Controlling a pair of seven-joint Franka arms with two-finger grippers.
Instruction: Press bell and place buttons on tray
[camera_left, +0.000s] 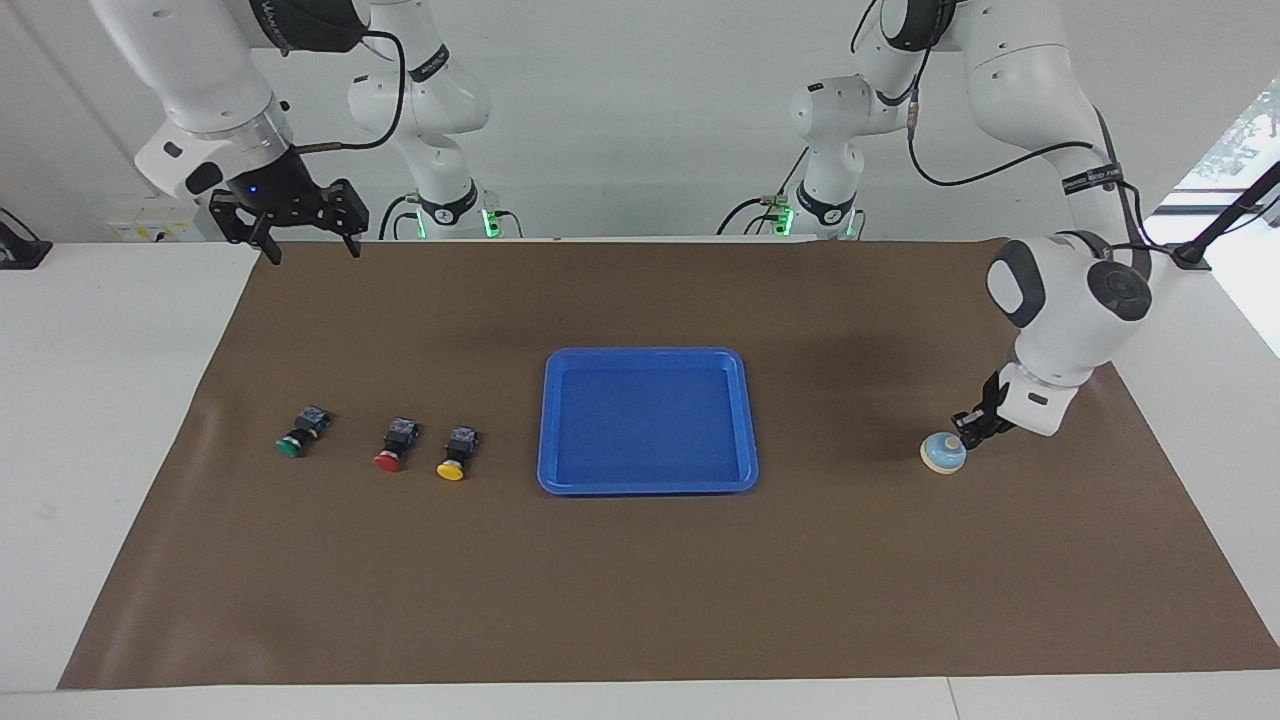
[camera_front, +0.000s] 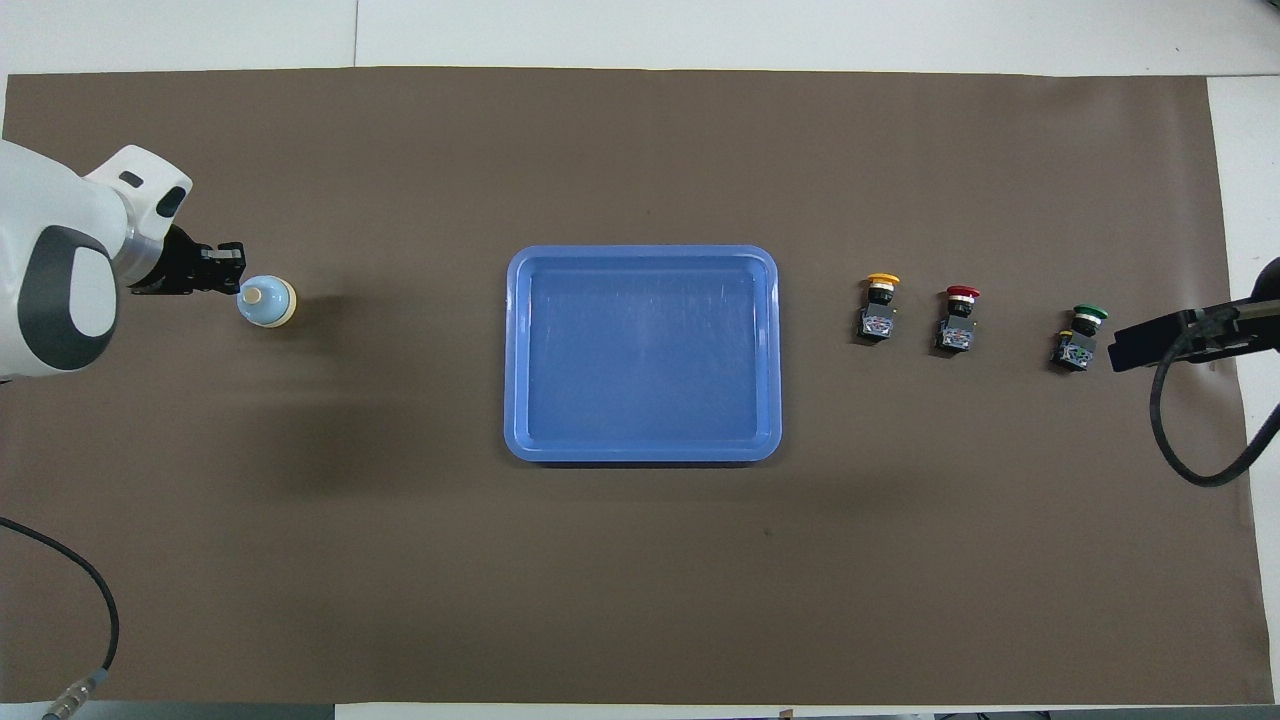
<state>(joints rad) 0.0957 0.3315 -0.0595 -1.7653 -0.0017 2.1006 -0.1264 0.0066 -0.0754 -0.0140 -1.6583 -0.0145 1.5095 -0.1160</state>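
The light-blue bell (camera_left: 943, 452) (camera_front: 267, 302) sits on the brown mat toward the left arm's end of the table. My left gripper (camera_left: 968, 425) (camera_front: 236, 271) is shut, its tips just off the bell's knob and slightly above it. The green button (camera_left: 291, 445) (camera_front: 1088, 320), red button (camera_left: 388, 459) (camera_front: 962, 300) and yellow button (camera_left: 451, 468) (camera_front: 881, 290) lie in a row toward the right arm's end. The blue tray (camera_left: 648, 487) (camera_front: 640, 455) lies in the middle with nothing in it. My right gripper (camera_left: 305, 245) waits open, high over the mat's end near the green button.
A brown mat (camera_left: 640, 600) covers most of the white table. A black cable (camera_front: 1190, 450) hangs from the right arm over the mat's end near the green button. Another cable (camera_front: 90, 600) trails at the left arm's end.
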